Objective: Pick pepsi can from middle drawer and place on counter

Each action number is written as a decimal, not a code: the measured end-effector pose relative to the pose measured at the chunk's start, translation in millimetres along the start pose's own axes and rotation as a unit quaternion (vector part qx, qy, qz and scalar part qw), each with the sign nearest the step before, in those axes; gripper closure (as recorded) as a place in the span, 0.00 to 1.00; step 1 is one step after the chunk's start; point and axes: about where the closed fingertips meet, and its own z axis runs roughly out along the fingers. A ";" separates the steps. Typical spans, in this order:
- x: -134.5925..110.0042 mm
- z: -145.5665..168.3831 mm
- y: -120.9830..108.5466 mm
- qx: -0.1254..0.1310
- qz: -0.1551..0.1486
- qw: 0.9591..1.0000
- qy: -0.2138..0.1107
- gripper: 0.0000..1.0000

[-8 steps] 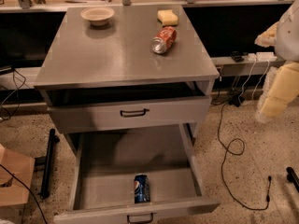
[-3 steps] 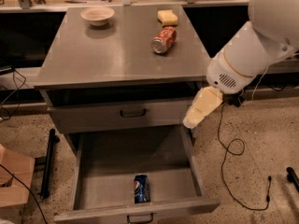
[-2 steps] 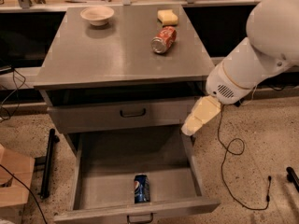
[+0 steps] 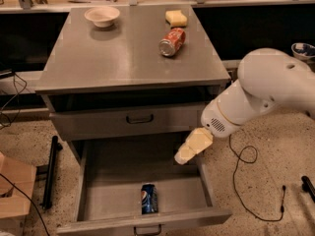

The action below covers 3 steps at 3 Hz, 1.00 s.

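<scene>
The pepsi can [image 4: 149,198], blue with a silver top, lies in the open middle drawer [image 4: 110,193] near its front wall, about at the middle. The drawer is pulled far out below the cabinet. My gripper [image 4: 183,155], cream-coloured at the end of a white arm, hangs over the drawer's back right part, above and to the right of the can and apart from it. The counter [image 4: 118,53] is the grey cabinet top above.
On the counter lie a red-orange soda can [image 4: 172,42] on its side, a yellow sponge [image 4: 176,17] and a white bowl [image 4: 102,15]. The upper drawer [image 4: 140,118] is shut. Cables [image 4: 241,181] trail on the floor at the right; a black bar [image 4: 49,173] and a cardboard box [image 4: 15,193] are at the left.
The arm has swung in from the right and moved down and left, bringing the gripper from beside the upper drawer to over the open drawer. The can has not moved.
</scene>
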 end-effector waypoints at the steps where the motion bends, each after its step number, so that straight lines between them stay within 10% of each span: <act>1: -3.8 74.2 2.1 -0.012 0.027 1.000 0.011 0.00; 3: 1.8 125.9 -3.6 -0.051 0.078 0.996 0.008 0.00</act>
